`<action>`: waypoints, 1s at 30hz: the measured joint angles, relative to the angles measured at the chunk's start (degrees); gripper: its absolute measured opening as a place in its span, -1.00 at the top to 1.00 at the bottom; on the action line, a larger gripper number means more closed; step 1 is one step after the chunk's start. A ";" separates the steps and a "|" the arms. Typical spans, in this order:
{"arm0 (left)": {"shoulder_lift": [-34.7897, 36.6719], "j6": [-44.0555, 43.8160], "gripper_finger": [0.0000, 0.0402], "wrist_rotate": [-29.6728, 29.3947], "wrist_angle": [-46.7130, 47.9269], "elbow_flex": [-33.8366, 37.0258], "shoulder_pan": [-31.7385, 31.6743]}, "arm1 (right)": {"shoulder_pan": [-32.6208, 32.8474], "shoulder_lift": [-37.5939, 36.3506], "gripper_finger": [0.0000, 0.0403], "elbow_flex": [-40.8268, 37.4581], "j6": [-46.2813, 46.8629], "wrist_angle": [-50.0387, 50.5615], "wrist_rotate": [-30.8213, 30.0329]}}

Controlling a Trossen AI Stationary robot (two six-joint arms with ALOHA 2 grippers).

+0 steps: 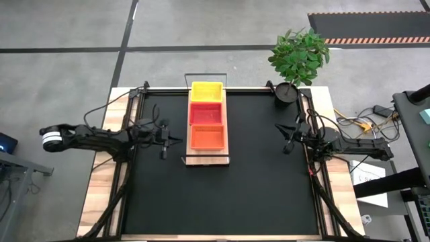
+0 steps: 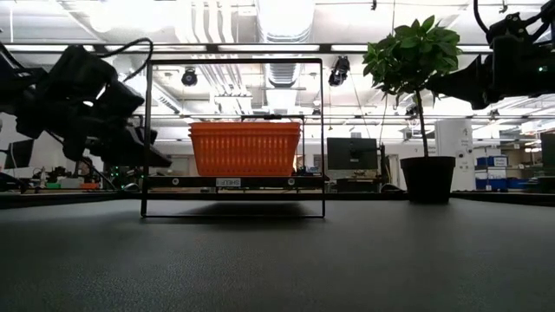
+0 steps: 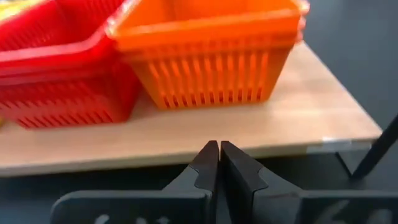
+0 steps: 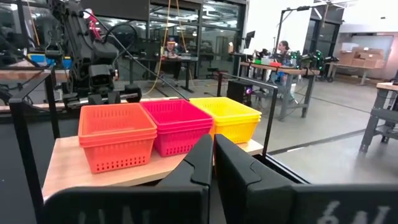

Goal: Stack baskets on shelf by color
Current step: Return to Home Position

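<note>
The light-wood shelf (image 1: 224, 138) lies mid-table, with wire rails at its far and near ends. On it stand three basket stacks: yellow (image 1: 207, 91) at the far end, red (image 1: 207, 113) in the middle, orange (image 1: 207, 137) at the near end. The right wrist view shows the same row: orange (image 4: 117, 143), red (image 4: 177, 127), yellow (image 4: 227, 118). My left gripper (image 1: 176, 139) (image 3: 219, 149) is shut, just left of the shelf beside the orange stack (image 3: 208, 56), touching nothing. My right gripper (image 1: 287, 142) (image 4: 212, 143) is shut, hovering well to the right of the shelf.
A potted plant (image 1: 290, 81) (image 2: 425, 173) stands at the table's far right corner. The black mat (image 1: 222, 195) covers the table. The near wire rail (image 2: 234, 139) frames the orange stack (image 2: 244, 147) in the low view. People sit at desks (image 4: 283, 53) in the room beyond.
</note>
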State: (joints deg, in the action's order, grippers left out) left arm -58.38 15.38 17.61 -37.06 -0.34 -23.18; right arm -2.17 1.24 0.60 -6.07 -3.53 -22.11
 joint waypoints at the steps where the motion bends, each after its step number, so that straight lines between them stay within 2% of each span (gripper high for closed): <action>1: -0.70 0.00 0.99 0.00 0.00 0.00 0.01 | 0.00 -0.01 0.96 0.00 0.04 0.00 0.00; 22: -14.69 -0.01 0.99 0.06 -0.25 0.04 0.01 | 0.02 0.01 0.96 -0.02 -0.06 -0.08 0.00; 30: -17.06 -0.02 0.99 0.28 -2.16 0.04 0.00 | 0.00 0.01 0.96 -0.02 0.00 -0.09 0.00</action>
State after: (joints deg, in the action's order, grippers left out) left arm -75.44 15.36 17.89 -39.21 -0.30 -23.18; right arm -2.17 1.26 0.58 -6.06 -3.62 -22.11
